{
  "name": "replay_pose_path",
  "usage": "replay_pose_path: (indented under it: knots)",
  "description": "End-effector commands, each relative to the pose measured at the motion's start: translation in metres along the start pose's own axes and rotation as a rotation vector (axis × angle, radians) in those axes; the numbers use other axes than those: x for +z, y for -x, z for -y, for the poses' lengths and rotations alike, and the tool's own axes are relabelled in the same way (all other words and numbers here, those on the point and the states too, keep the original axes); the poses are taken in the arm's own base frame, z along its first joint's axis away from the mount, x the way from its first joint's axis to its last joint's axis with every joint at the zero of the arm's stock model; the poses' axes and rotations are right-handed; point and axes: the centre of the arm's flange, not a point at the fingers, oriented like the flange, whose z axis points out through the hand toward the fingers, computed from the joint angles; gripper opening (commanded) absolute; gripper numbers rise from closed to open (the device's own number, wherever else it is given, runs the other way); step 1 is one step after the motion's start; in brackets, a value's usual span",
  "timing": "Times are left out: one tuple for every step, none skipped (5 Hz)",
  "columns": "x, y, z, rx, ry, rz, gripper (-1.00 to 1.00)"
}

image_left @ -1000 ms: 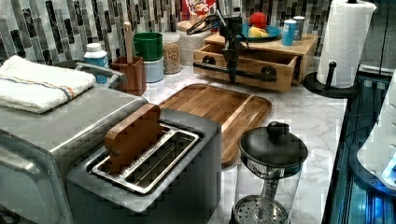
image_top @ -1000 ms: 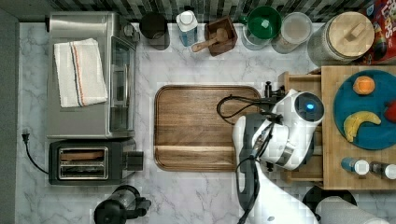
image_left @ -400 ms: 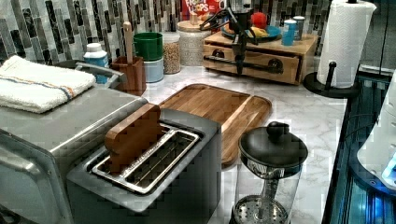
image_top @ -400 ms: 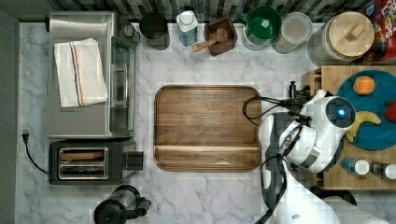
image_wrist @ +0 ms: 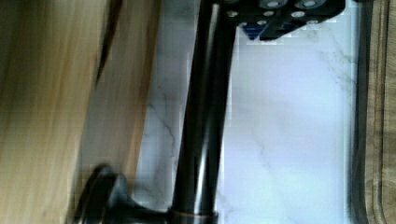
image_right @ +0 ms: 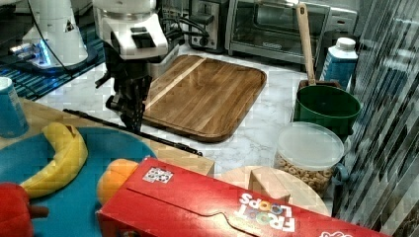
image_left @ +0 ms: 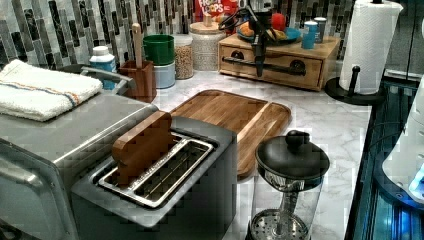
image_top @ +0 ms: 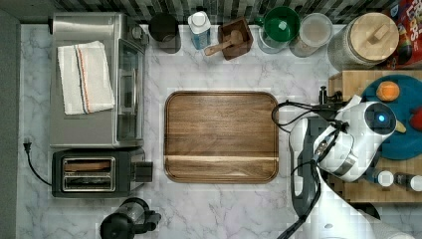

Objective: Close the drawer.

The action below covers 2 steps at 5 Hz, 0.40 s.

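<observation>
The left view shows the drawer (image_left: pixel 272 62) front flush; whether the fingers (image_left: pixel 258 67) pinch its handle (image_wrist: pixel 201 121) is unclear.

one cutting board (image_top: pixel 221 136); one toaster (image_top: pixel 97 171); one toaster oven (image_top: pixel 94 79); one folded towel (image_top: pixel 84 77); one paper towel roll (image_left: pixel 369 45); one cereal box (image_right: pixel 217 207); one banana (image_right: pixel 59 158); one blue plate (image_top: pixel 398 124); one drawer (image_left: pixel 272 62)

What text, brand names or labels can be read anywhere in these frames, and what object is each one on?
"FROOT LOOPS": on the red cereal box in the right view, beside a small square code label too small to read.
"OPS": on the same box behind the wooden-lidded jar in the left view, its start hidden.
Label on the blue bottle: too blurred to read.
</observation>
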Motion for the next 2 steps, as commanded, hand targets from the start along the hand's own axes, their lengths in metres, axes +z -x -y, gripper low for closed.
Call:
replay_pose_path:
  knots:
    - [-0.0931,-0.0012,-0.11,0.086,0.224,-0.141,-1.0]
    - [-0.0931,-0.0011,-0.1101,0.085,0.224,-0.141,-1.0]
